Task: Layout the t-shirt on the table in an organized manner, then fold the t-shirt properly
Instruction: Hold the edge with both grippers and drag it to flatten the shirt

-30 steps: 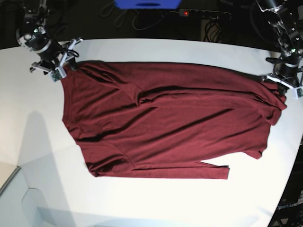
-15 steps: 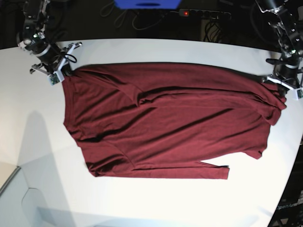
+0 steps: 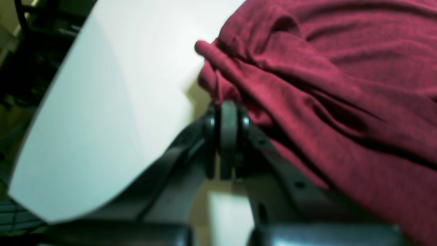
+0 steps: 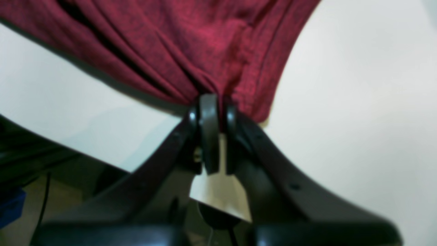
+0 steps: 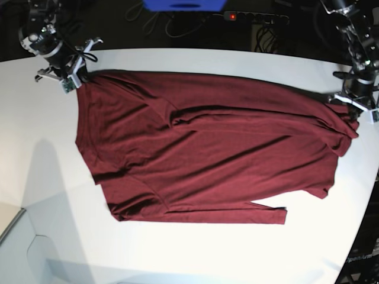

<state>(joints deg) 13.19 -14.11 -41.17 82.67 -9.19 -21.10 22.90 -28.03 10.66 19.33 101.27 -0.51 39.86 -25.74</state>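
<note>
Blur: both wrist views soft; pinched hems hard to make out.
Left gripper [image 3: 228,136]: clamped on t-shirt [image 5: 207,148], cloth bunched just ahead.
Right gripper [image 4: 213,133]: clamped on shirt corner, fabric fanning ahead.

The dark red, thin cloth t-shirt [image 5: 207,151] looks soft and matt, with a fine knitted grain that shows in the wrist views and a surface broken by long wrinkles and creases. Under the t-shirt, the large white table [image 5: 195,254] is smooth and faintly glossy, carrying soft shadows and a mild sheen near its curved edge. At the t-shirt's far corners, the left gripper [image 3: 228,112] and the right gripper [image 4: 212,107] have dark fingers [image 3: 290,177] that seem to be matt black plastic, though both close views are blurred; their tips look like smooth, rounded rubbery pads [image 4: 209,136].
</note>
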